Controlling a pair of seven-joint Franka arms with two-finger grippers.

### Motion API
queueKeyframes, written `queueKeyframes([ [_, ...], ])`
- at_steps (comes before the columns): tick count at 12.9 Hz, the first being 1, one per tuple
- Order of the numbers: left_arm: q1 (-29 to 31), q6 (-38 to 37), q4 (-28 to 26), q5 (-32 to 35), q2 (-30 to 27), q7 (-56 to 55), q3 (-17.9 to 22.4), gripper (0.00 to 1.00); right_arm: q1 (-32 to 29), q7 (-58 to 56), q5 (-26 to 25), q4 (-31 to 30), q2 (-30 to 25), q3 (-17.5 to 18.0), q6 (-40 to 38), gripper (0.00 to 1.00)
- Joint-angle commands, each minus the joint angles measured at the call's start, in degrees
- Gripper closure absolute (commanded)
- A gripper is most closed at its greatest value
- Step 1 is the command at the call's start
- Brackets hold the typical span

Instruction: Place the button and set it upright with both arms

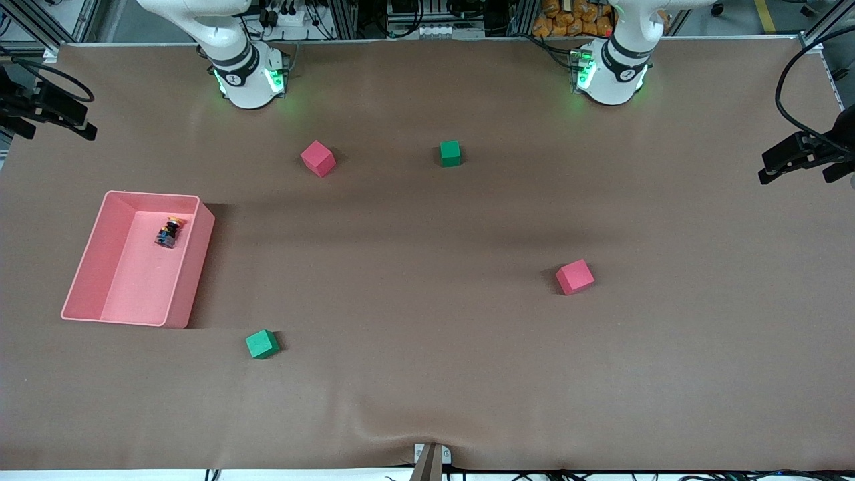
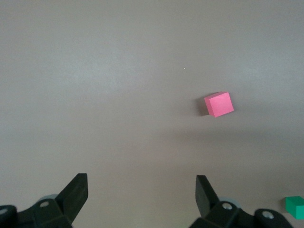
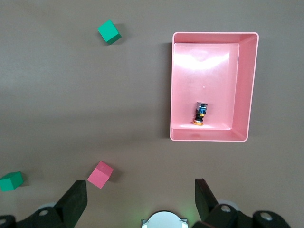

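The button (image 1: 169,232) lies on its side in a pink bin (image 1: 194,267) toward the right arm's end of the table. The right wrist view shows the button (image 3: 201,114) with its orange cap against one bin wall (image 3: 251,85). My right gripper (image 3: 140,187) hangs high over the table close to its own base, open and empty. My left gripper (image 2: 141,183) hangs high over bare table toward the left arm's end, also open and empty. The front view shows the arms' bases and both grippers.
Two red cubes (image 1: 317,158) (image 1: 574,276) and two green cubes (image 1: 449,153) (image 1: 262,344) lie scattered on the brown table. The left wrist view shows a red cube (image 2: 219,104) and a green cube (image 2: 295,206). My grippers hang at both table ends.
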Motion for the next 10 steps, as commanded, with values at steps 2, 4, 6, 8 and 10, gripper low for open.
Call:
queueKeyframes([
  [2, 0.2, -0.2, 1.1, -0.5, 0.4, 1.4, 0.1, 0.00, 0.5, 0.7, -0.4, 0.3, 0.1, -0.8, 0.1, 0.00],
  [4, 0.1, -0.2, 1.1, -0.4, 0.4, 1.5, 0.1, 0.00, 0.1, 0.6, -0.4, 0.4, 0.0, -0.9, -0.2, 0.00],
  [6, 0.0, -0.2, 1.0, -0.7, 0.4, 1.4, 0.1, 0.00, 0.0, 0.6, -0.3, 0.4, -0.3, -0.9, -0.7, 0.00],
  [8, 0.2, -0.2, 1.0, -0.7, 0.5, 1.5, 0.0, 0.00, 0.0, 0.9, -0.3, 0.3, -0.1, -0.9, -0.6, 0.00],
  [10, 0.1, -0.2, 0.9, -0.8, 0.5, 1.3, 0.0, 0.00, -0.6, 0.8, -0.5, 0.2, 1.7, -1.0, 0.1, 0.00],
])
